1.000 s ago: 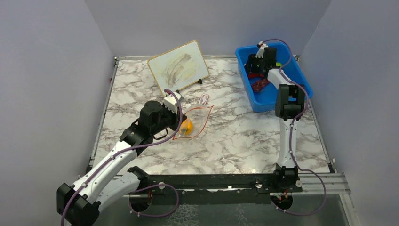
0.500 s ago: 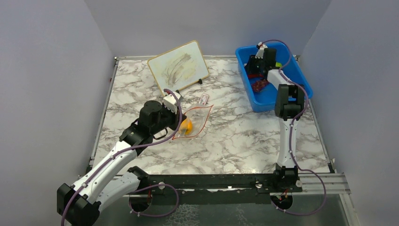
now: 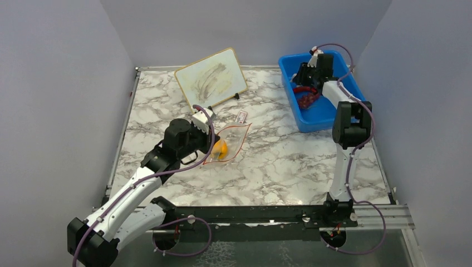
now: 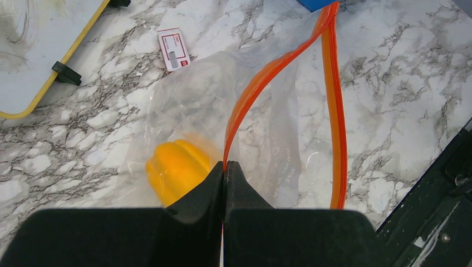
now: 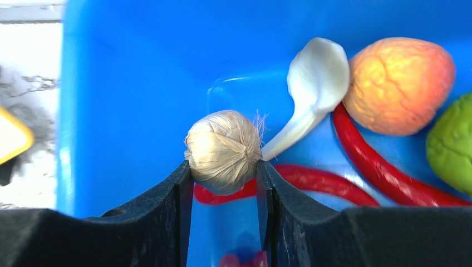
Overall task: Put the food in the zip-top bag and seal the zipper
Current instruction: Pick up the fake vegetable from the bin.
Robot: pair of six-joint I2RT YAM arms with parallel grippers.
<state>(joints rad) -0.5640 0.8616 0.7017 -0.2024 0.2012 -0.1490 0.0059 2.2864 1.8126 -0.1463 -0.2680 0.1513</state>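
The clear zip-top bag [image 4: 195, 100] lies on the marble table with the orange-yellow pepper [image 4: 175, 169] inside; both show in the top view, bag [image 3: 236, 139] and pepper [image 3: 221, 149]. My left gripper [image 4: 225, 167] is shut on the red-orange zipper [image 4: 267, 72], holding one lip up so the mouth gapes. My right gripper [image 5: 224, 167] is inside the blue bin [image 5: 139, 67], shut on the white garlic bulb. Below it lie the red chili [image 5: 378, 167], peach-coloured fruit [image 5: 398, 83], green fruit [image 5: 451, 144] and grapes [image 5: 245, 260].
The blue bin [image 3: 328, 114] stands at the back right of the table. A small whiteboard [image 3: 211, 80] on a stand is at the back middle. A small red-and-white card [image 3: 241, 116] lies just beyond the bag.
My right arm has shifted a little to the right, its gripper still in the bin. The left arm and the bag have not moved.
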